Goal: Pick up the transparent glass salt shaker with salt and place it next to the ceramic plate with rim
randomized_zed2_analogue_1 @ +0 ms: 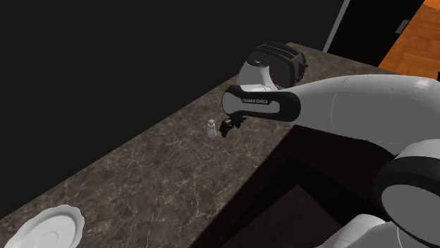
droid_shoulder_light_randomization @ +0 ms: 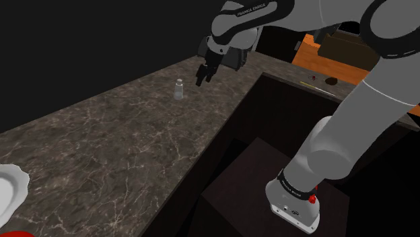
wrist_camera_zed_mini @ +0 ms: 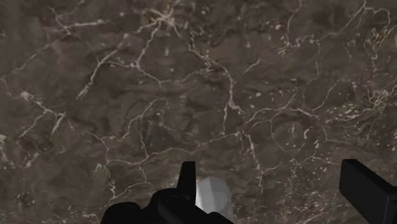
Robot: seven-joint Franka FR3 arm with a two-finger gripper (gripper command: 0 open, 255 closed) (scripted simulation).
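Hovering above the dark veined countertop (droid_shoulder_light_randomization: 101, 148), the gripper (droid_shoulder_light_randomization: 204, 75) is standing wide open and gripping nothing. The salt shaker (droid_shoulder_light_randomization: 179, 89) is standing upright on the counter just beside it, showing between the fingers (wrist_camera_zed_mini: 188, 175) close to one. The white plate (droid_shoulder_light_randomization: 10, 188) is lying well apart.

Arm (droid_shoulder_light_randomization: 350, 145): smooth, rounded tube-like links, white to pale grey.
Joints (droid_shoulder_light_randomization: 250, 13): dark grey to black bands set between the pale links.
Lettering (randomized_zed2_analogue_1: 257, 101): small white "FRANKA EMIKA" printed along a dark band; the same words sit on a band in the shoulder view.
Base (droid_shoulder_light_randomization: 293, 207): white rounded foot with small dark marks on its face, topped by a dark collar carrying white letters too small to read.
Knobs (droid_shoulder_light_randomization: 306, 195): small, red, at one side of the foot by the collar.
Tool (droid_shoulder_light_randomization: 204, 77): all black and blocky.
Fingers (wrist_camera_zed_mini: 369, 188): two, black, flat-sided, square-edged.
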